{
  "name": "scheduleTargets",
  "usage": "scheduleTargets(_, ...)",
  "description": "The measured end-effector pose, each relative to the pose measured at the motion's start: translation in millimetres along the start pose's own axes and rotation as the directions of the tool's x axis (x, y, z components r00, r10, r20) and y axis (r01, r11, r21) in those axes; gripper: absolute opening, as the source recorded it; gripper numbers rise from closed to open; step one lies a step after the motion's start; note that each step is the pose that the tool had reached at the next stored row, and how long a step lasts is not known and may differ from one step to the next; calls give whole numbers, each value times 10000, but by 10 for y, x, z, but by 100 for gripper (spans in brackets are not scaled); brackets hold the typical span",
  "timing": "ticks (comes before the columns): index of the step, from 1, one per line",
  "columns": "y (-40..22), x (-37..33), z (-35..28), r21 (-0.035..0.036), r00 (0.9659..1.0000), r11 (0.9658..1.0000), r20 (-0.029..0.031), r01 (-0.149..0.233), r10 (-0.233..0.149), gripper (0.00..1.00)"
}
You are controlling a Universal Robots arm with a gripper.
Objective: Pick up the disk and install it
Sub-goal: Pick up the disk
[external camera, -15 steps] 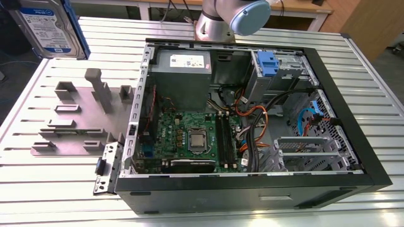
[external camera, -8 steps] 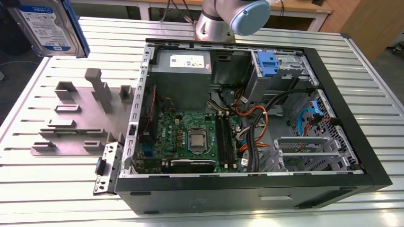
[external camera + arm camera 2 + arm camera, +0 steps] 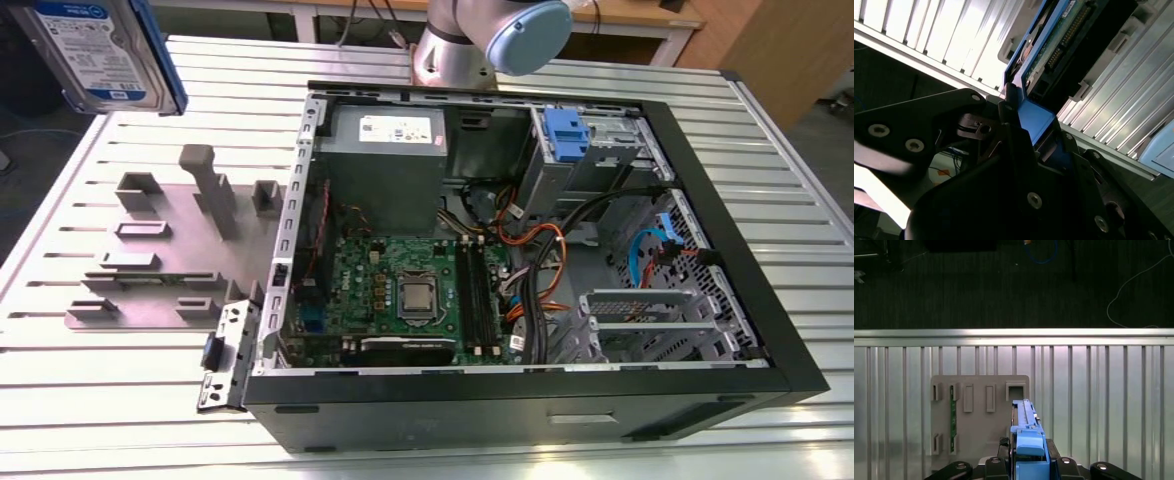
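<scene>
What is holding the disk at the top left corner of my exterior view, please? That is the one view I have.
Observer: The gripper is. In both wrist views its black fingers are shut on the blue tab at the end of the disk.
Operator: Thank you. My view shows the labelled face; what is on the other side?
Observer: In the second wrist view, that side carries a green circuit board with a row of connector pins along its edge.
</scene>
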State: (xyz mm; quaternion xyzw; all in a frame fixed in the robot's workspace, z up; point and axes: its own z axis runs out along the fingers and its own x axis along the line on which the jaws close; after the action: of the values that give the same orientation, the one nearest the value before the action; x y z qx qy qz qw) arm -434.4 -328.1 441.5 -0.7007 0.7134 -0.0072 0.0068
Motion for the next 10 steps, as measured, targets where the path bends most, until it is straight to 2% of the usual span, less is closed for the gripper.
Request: scheduleTargets(10,-2,0,-75,1,10000,10000,0,0,0,36)
